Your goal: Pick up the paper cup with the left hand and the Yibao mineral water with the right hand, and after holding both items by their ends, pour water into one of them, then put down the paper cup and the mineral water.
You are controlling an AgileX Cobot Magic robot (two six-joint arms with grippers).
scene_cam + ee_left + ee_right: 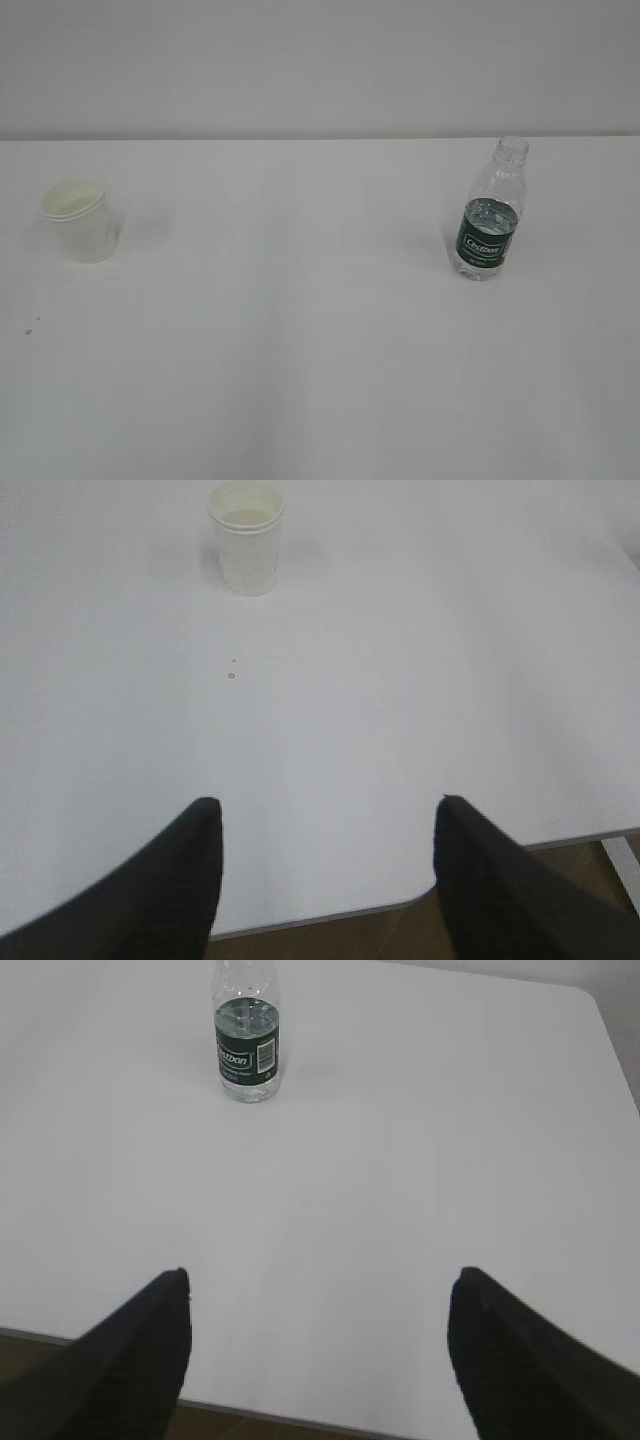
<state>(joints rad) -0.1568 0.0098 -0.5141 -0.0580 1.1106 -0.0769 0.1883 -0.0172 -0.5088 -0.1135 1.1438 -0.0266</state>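
The paper cup point(84, 218) stands upright on the white table at the left; the left wrist view shows the cup point(246, 538) far ahead near the top. The Yibao mineral water point(489, 214) stands upright at the right, uncapped, with a dark green label; in the right wrist view the bottle point(246, 1038) is far ahead at upper left. My left gripper point(326, 810) hangs open over the table's near edge with nothing between its fingers. My right gripper point(320, 1285) is likewise open and empty near that edge. Neither arm shows in the exterior view.
The white table point(320, 350) runs back to a pale wall. Two small specks point(231, 670) lie on it short of the cup. Its front edge point(320, 918) and a rounded corner, with brown floor beyond, sit just below the left fingers.
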